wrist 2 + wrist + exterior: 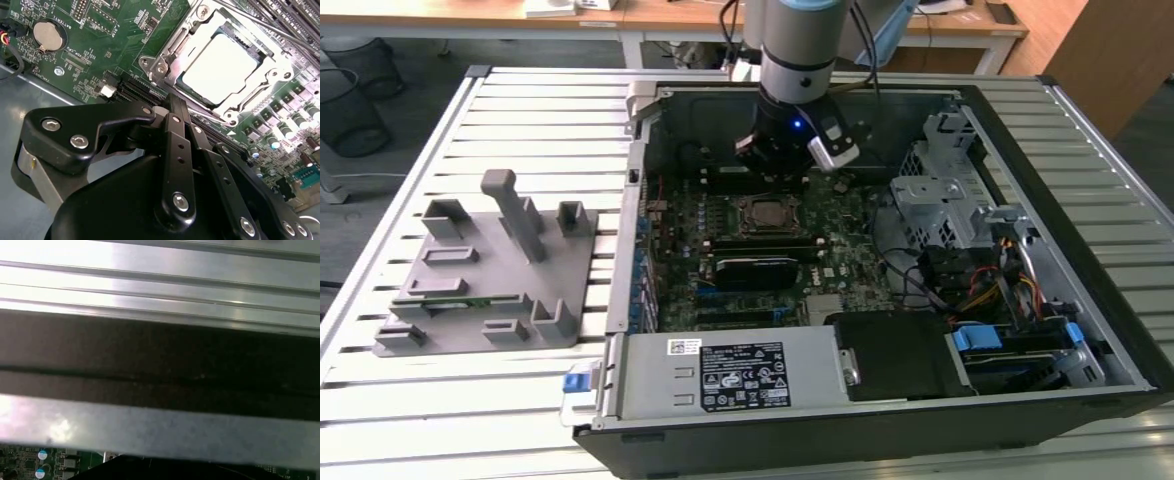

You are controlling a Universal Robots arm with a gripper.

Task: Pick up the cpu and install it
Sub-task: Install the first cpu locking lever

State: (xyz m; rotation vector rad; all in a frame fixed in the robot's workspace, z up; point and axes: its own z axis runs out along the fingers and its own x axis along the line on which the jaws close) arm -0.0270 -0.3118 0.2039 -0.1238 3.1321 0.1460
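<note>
The cpu [220, 67] lies flat in the motherboard socket [167, 55], its silver top showing inside the metal frame. In the exterior view the cpu [765, 211] sits in the middle of the motherboard [834, 255] of the open computer case [854, 440]. My gripper [781, 160] hangs over the board just behind the socket. In the second wrist view the gripper [172, 102] is shut with nothing in it, a short way off the socket's corner.
A grey plastic fixture tray [487, 265] stands on the slatted table [534, 100] at the exterior view's left. Inside the case are a power supply [734, 375], a drive cage [947, 190] and cables [987, 290]. The first wrist view shows the case wall [160, 360].
</note>
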